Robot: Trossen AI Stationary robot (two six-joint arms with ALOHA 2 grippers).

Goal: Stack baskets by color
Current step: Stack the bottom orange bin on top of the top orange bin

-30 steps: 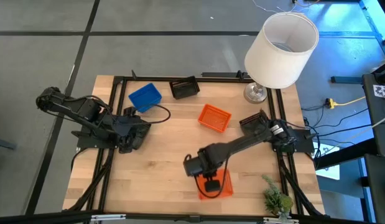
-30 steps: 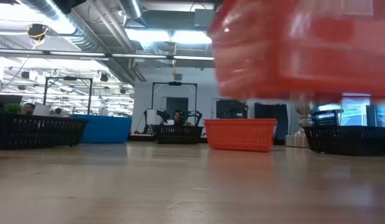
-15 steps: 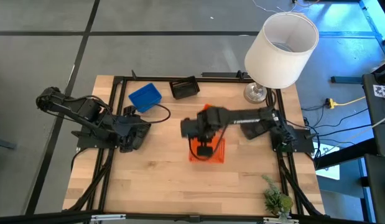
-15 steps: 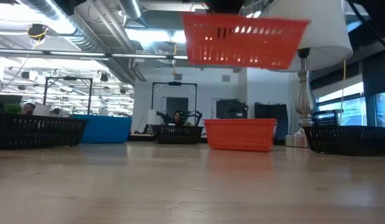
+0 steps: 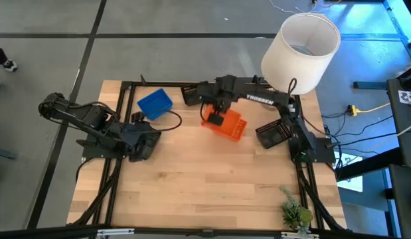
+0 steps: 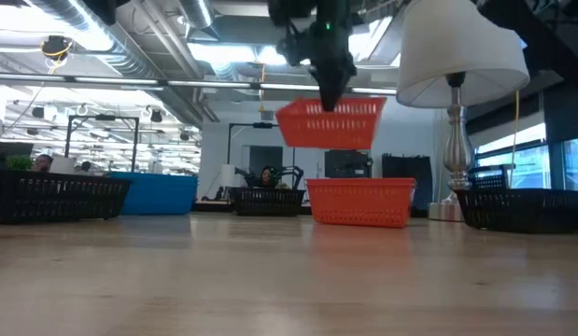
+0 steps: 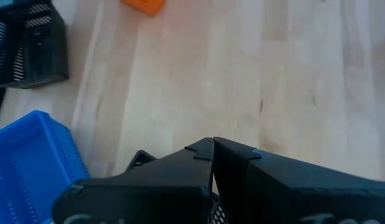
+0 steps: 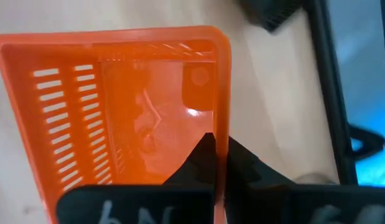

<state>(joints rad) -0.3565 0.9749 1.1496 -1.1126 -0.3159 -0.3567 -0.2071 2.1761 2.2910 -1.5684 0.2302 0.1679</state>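
Observation:
My right gripper point(image 5: 217, 114) is shut on an orange basket point(image 6: 331, 123) and holds it in the air over a second orange basket point(image 6: 360, 203) that rests bottom-down on the far middle of the table. A blue basket point(image 5: 154, 103) lies at the far left. One black basket point(image 5: 197, 93) sits at the far edge, partly behind my right arm, and another point(image 5: 275, 133) sits at the right. My left gripper point(image 7: 212, 158) is shut at the table's left, above a dark mesh basket point(image 6: 50, 196), and holds nothing. My right gripper pinches the rim of one side wall point(image 8: 222, 118) of the orange basket, one finger inside and one outside. The fingers come from above, pointing steeply down. The basket hangs open side up, slightly tilted, clear of the orange basket below it.
A lamp with a large white shade point(image 5: 301, 53) stands at the far right corner, close to my right arm. A small plant point(image 5: 295, 212) sits at the near right corner. Black frame rails point(image 5: 119, 113) run along the table's sides. The near half shows bare wood point(image 5: 192, 192).
My right gripper has carried the orange basket from near the table's front edge toward the far edge and upward, turning as it went. The basket now hangs over the other orange basket. My left arm has kept still.

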